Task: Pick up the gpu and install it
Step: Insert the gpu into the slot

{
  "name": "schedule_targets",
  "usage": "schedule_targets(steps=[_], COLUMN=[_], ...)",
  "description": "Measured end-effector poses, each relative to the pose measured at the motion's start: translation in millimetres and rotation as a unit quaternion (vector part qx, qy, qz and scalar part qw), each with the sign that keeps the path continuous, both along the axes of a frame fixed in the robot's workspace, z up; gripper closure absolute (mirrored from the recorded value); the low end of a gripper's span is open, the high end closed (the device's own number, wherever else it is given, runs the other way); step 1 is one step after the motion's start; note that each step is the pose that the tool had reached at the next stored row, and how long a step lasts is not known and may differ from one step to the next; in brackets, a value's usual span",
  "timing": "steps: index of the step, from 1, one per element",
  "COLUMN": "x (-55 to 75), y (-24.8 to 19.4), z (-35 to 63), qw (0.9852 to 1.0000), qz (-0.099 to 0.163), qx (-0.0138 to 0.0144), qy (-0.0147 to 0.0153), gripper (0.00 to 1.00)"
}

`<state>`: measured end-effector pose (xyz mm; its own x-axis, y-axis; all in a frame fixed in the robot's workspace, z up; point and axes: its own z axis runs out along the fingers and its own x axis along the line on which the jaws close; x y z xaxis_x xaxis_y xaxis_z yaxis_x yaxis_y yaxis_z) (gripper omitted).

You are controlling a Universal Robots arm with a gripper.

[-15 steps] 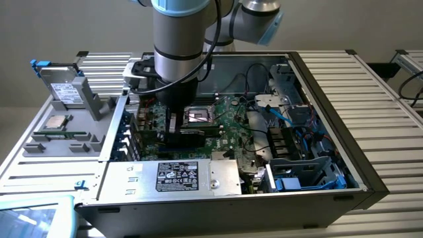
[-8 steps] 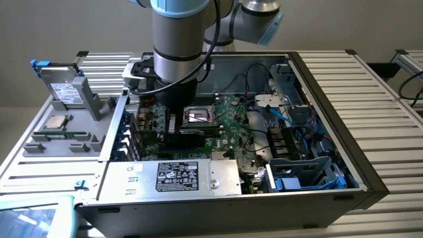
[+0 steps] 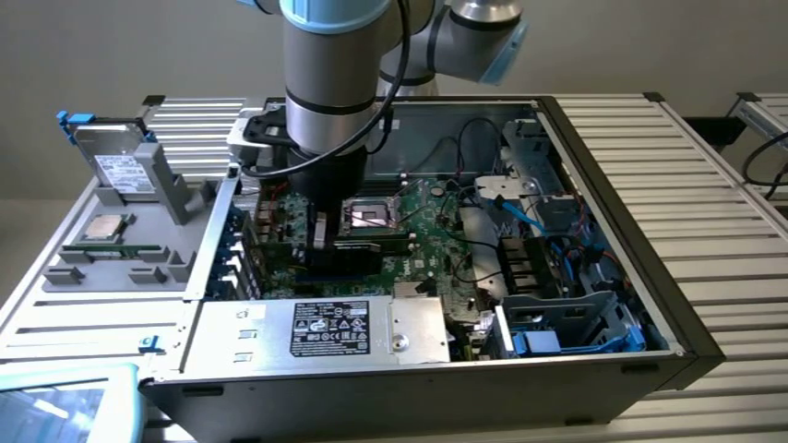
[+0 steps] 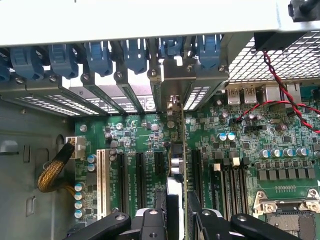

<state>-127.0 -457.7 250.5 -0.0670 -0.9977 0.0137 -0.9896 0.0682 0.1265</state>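
Currently, the gripper is clamping the gpu upright over the motherboard slots; pick-up is reading as done, full seating is not showing.

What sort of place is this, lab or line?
Probably a robotics lab bench for PC assembly: an open computer case lies on a slatted aluminium table, a grey fixture tray beside it holds a hard drive, and the claw holds the gpu edge-on at the motherboard slots.

Silver-grey arm, pale blue joint caps, black cable, black hand
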Motion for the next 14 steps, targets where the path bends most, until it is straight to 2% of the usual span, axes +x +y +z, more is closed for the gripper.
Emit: schedule_targets(steps=[14], x=[0.0], y=[0.0], z=[-4.2], qw=[1.0000], qz=[0.000], qx=[-0.0001], qy=[0.0001], gripper=[0.72])
